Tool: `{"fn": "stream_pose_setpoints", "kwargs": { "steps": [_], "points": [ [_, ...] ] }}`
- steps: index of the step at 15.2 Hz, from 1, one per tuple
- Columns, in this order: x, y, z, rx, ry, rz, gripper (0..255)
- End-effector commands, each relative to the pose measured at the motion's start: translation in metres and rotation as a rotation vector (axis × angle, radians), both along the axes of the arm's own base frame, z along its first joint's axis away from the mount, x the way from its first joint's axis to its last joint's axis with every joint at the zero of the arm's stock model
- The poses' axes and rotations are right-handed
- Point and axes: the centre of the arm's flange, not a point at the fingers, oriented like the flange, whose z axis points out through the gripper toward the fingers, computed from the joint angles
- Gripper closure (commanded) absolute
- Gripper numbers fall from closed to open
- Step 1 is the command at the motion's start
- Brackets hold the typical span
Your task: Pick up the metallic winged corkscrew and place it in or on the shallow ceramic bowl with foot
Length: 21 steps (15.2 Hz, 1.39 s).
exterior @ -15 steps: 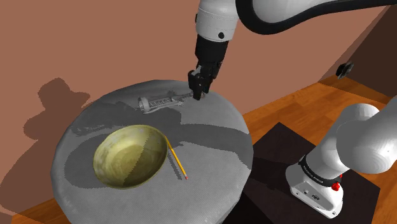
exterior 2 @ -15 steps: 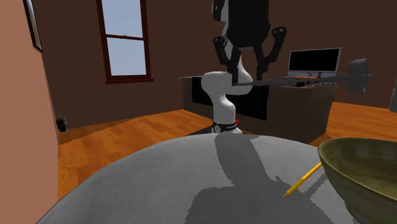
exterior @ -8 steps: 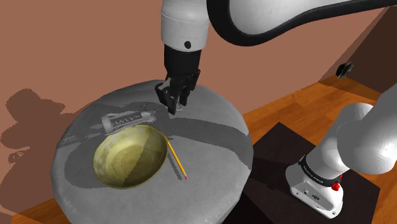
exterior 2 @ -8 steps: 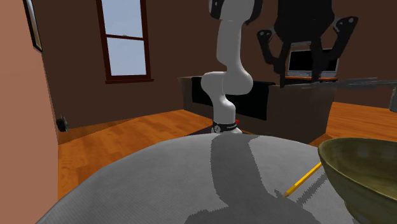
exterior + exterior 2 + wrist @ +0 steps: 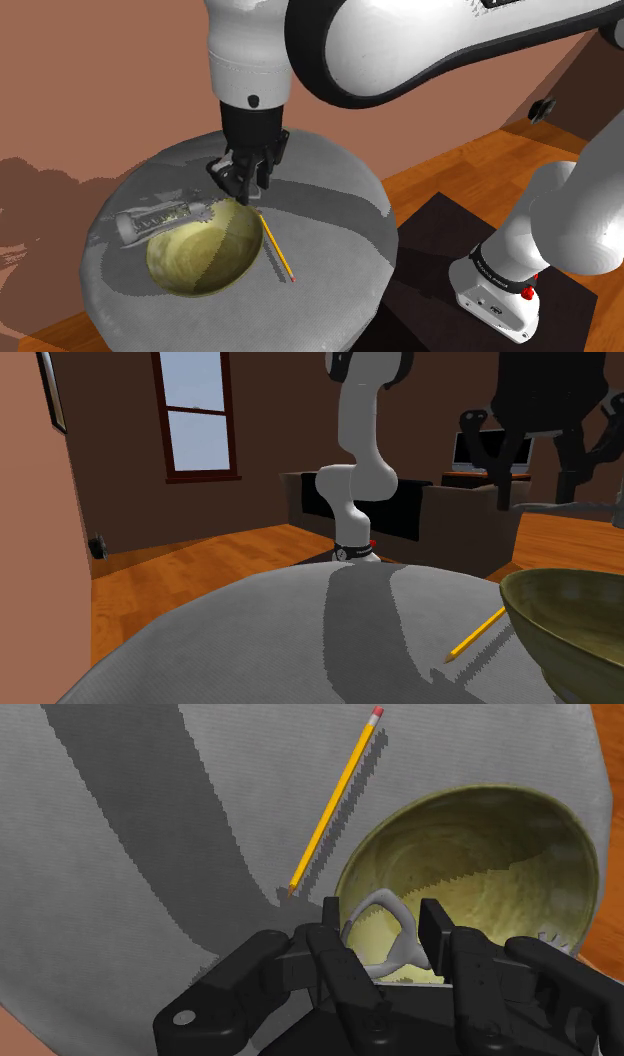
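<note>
The tool (image 5: 240, 188) is clamped on the loop end of the corkscrew (image 5: 165, 215), its 2 fingers pressing on either side. The corkscrew hangs in the air over the far rim of the bowl (image 5: 205, 255), its free end reaching toward the counter's (image 5: 335, 215) edge at the shoulder view's left. 1 pencil (image 5: 279, 252) lies just beside the bowl. Bare counter spreads beyond it to the right edge.

Corkscrew (image 5: 395, 959) mostly hidden behind the hand (image 5: 382, 919), just its loop showing, bowl (image 5: 570, 622) cut off by the second exterior view's right and bottom edges, pencil (image 5: 475, 635) end behind its rim, arm (image 5: 400, 40) cropped at the shoulder view's top.
</note>
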Motion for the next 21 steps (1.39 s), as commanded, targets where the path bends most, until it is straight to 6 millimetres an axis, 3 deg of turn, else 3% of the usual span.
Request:
{"fn": "stream_pose_setpoints", "kwargs": {
  "steps": [1,10,17,18,21],
  "points": [
    [0.0,0.0,-0.01,0.0,0.0,0.0,255],
    [0.0,0.0,-0.058,0.0,0.0,0.0,255],
    [0.0,0.0,-0.058,0.0,0.0,0.0,255],
    [0.0,0.0,-0.058,0.0,0.0,0.0,0],
    [0.0,0.0,-0.058,0.0,0.0,0.0,0]
  ]
}}
